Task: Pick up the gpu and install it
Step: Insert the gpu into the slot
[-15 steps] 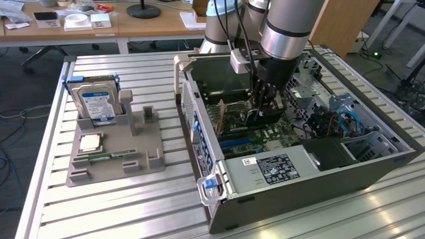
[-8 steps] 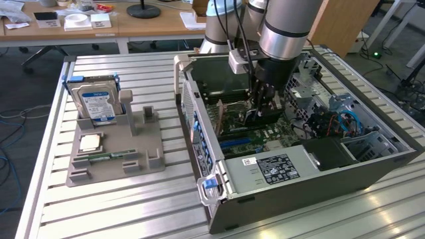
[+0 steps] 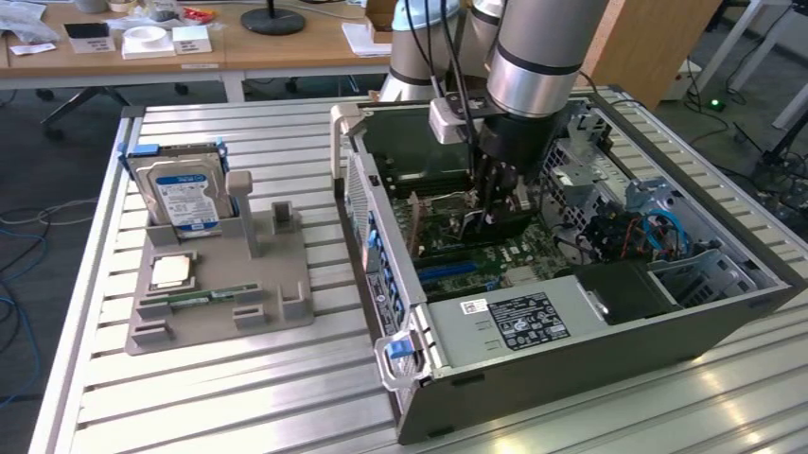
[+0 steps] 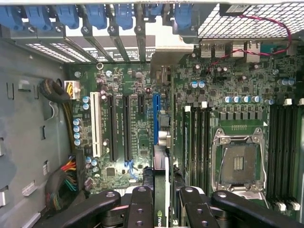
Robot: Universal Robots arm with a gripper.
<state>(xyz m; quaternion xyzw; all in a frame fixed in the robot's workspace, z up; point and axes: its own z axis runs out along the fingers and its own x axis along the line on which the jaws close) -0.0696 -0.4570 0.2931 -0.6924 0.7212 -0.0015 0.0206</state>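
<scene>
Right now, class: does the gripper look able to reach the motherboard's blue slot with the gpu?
Probably yes. The gripper holds the gpu inside the open case, roughly in line with the blue slot, and nothing seems to lie between them.

Exterior view: bright, even room light; glare streaks on tabletop (image 3: 720, 388) slats; computer case (image 3: 569, 317) interior shaded under arm (image 3: 536, 57). Wrist view: blown-out patch at rear slot opening (image 4: 156, 40); motherboard (image 4: 128, 118) evenly lit; end effector (image 4: 165, 194) dark, gpu (image 4: 160, 213) shadowed.

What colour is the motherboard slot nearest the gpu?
Blue; the slot stands out from black neighbours. Best in the wrist view.
</scene>
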